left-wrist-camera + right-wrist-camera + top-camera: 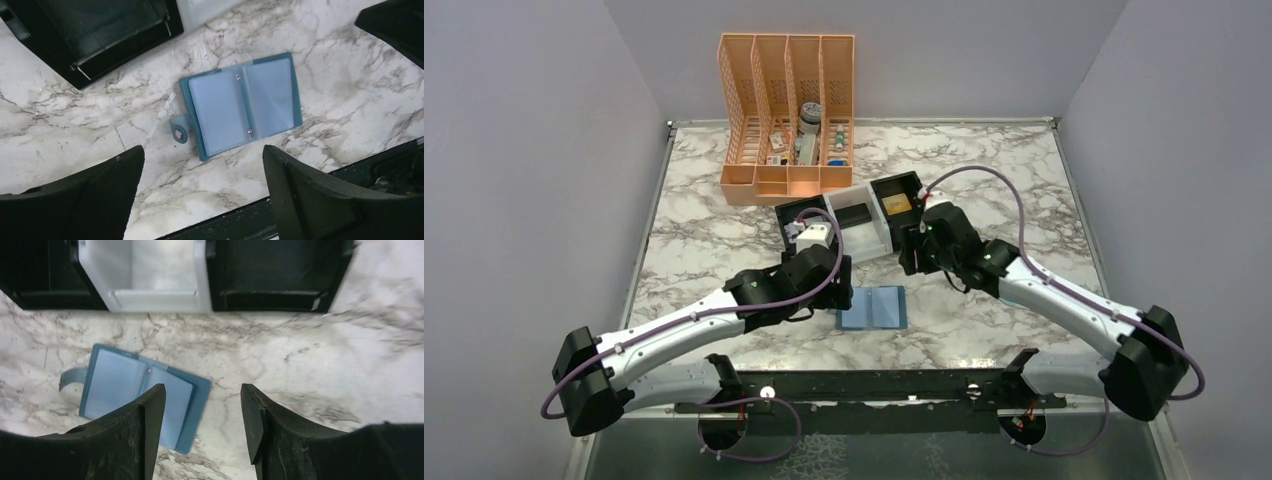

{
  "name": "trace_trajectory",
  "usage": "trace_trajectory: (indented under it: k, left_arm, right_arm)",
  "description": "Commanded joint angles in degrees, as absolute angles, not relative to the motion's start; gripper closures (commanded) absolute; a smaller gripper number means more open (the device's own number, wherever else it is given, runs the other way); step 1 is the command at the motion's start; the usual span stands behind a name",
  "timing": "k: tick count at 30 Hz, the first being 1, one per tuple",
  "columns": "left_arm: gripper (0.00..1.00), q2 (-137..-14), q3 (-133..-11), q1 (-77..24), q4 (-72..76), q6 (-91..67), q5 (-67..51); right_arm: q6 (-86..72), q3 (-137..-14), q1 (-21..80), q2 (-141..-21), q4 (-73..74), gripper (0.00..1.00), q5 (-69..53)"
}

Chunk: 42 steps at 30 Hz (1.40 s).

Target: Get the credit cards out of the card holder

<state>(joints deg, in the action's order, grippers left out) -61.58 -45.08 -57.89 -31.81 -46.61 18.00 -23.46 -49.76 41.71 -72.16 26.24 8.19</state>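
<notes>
Left gripper, right gripper: both spread, empty. Card holder open flat, tray at its 12 o'clock. Visible sleeves look empty: pin one panel, flip pages, check.

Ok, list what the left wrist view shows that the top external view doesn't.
Left wrist only: the snap strap and two rivets on the card holder, close enough to see its clear sleeves. Top external only: the orange file rack at the back, with small items inside. Both: the card holder lying open on the marble table, near the black-and-white tray.
</notes>
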Motion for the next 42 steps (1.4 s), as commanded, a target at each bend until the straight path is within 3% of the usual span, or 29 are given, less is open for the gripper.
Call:
trace_trajectory:
  k: [1, 5, 9, 14, 17, 22, 24, 27, 33, 42]
  left_arm:
    - [0.03, -58.9, -50.9, -57.1, -35.4, -40.8, 26.1]
    - [0.01, -59.5, -55.0, -52.7, -37.3, -34.2, 28.2]
    - [0.01, -59.6, -57.3, -39.8, -38.5, -28.7, 24.2]
    - [0.01, -54.9, -58.5, -26.9, -39.8, -25.5, 23.4]
    - [0.01, -52.1, -59.5, -26.6, -41.3, -26.0, 25.8]
    - [0.01, -47.5, -60.0, -26.6, -42.4, -27.8, 27.5]
    - [0.01, -46.0, -60.4, -26.6, -42.7, -27.9, 28.6]
    - [0.01, -44.8, -62.0, -26.6, -43.3, -27.9, 29.8]
    - [0.01, -44.5, -65.7, -26.6, -44.5, -28.1, 31.5]
    - [0.01, -43.9, -65.6, -26.7, -44.8, -28.4, 31.6]
  right_arm:
    - [-19.8, -50.8, 41.9, -63.0, 22.7, 0.40, 23.1]
    - [-15.3, -49.0, 41.9, -55.2, 13.8, 0.27, 32.3]
    - [-10.2, -48.5, 41.0, -52.6, 7.3, 0.21, 34.3]
    - [-12.8, -52.2, 32.3, -54.0, 11.2, 0.18, 24.5]
    - [-13.6, -53.1, 26.4, -54.3, 12.4, 0.17, 14.3]
    - [-12.2, -57.7, 26.2, -54.9, 16.8, 0.16, 8.0]
    - [-12.0, -59.1, 26.2, -54.3, 17.7, 0.07, 6.8]
    - [-11.4, -60.9, 26.2, -53.3, 18.6, 0.05, 4.5]
    - [-11.5, -63.9, 26.2, -52.9, 20.6, 0.04, 2.2]
    - [-12.6, -63.6, 26.2, -51.9, 21.6, 0.01, 9.3]
